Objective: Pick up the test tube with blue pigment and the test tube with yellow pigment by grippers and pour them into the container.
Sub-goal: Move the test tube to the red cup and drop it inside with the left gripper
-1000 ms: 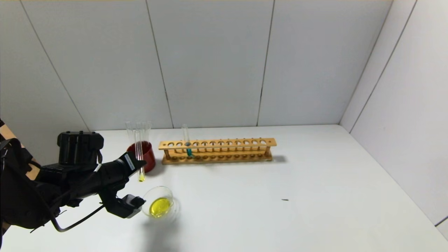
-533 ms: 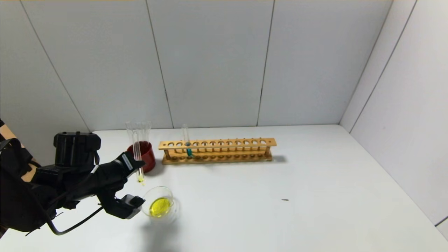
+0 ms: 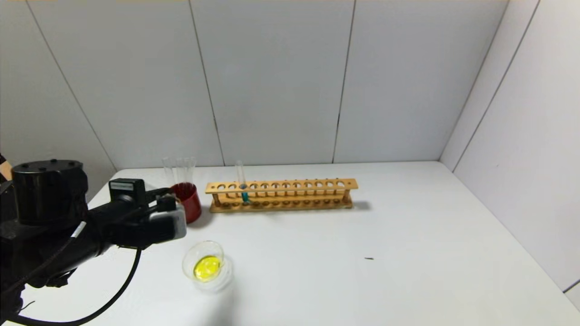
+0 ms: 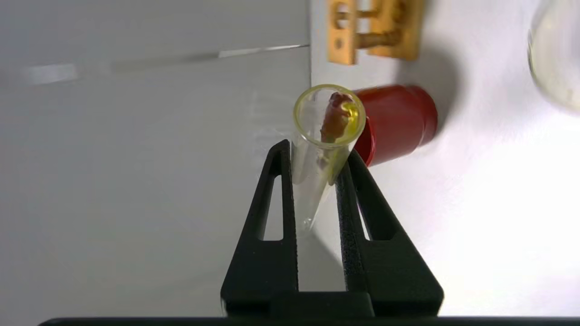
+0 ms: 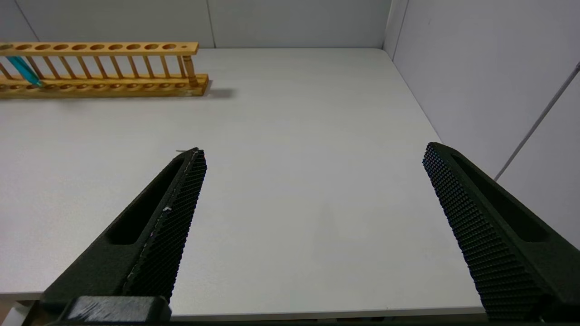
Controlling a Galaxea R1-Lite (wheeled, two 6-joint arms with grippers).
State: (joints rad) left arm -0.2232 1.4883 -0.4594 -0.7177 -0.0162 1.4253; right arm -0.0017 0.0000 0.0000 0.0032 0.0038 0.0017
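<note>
My left gripper [image 3: 168,198] is beside the red cup, behind and left of the container [image 3: 205,266], a clear glass dish holding a pool of yellow liquid. In the left wrist view the left gripper [image 4: 317,149] is shut on the test tube with yellow pigment [image 4: 327,131], which shows yellow streaks inside; in the head view the gripper hides this tube. The test tube with blue pigment [image 3: 243,183] stands in the wooden rack [image 3: 290,194] near its left end and also shows in the right wrist view [image 5: 25,70]. My right gripper [image 5: 312,154] is open and empty over the table's near right part.
A dark red cup [image 3: 189,201] with several colourless tubes [image 3: 181,168] stands left of the rack, just beyond my left gripper; it shows in the left wrist view [image 4: 398,117] too. A small dark speck [image 3: 369,258] lies on the white table. Grey walls close the back and right.
My left arm has risen and its wrist has rolled over. The yellow tube, upright above the dish before, is now hidden behind the gripper in the head view.
</note>
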